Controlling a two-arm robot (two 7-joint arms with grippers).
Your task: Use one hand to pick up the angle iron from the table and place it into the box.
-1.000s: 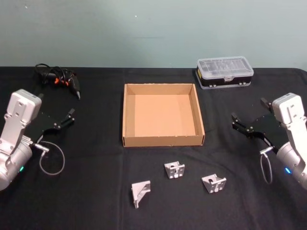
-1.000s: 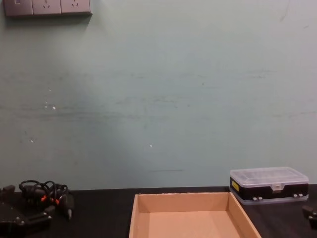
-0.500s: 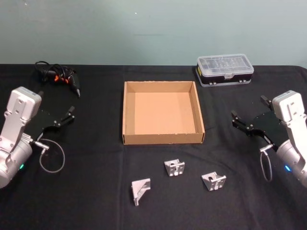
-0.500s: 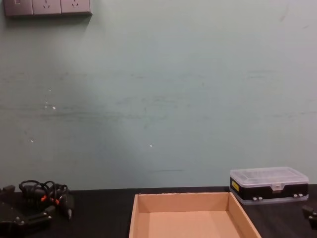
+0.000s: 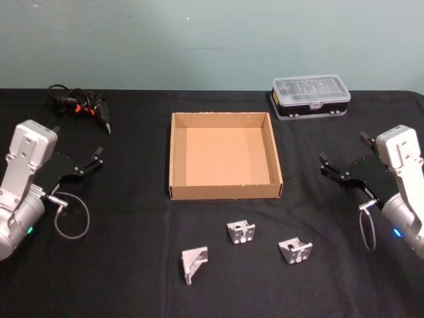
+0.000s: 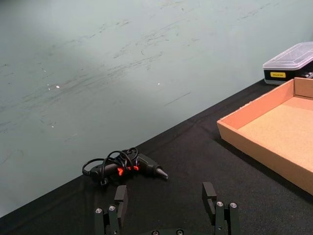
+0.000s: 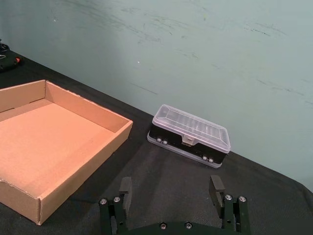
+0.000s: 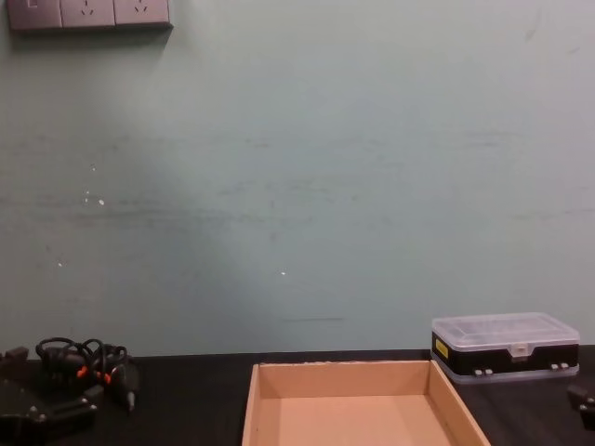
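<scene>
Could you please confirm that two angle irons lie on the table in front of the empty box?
Not quite: the head view shows three angle irons, not two, lying on the table in front of the empty box.

place: lab or workshop test bench | wall [image 8: 325, 186]: bare, pale green, scuffed, with a row of sockets [image 8: 88, 13] high up | table [image 5: 132, 265]: flat black top | on it: clear-lidded parts case [image 5: 310, 97], tangle of black cables [image 5: 79, 106], loose metal brackets [image 5: 240, 232], cardboard box [image 5: 225, 193]
</scene>
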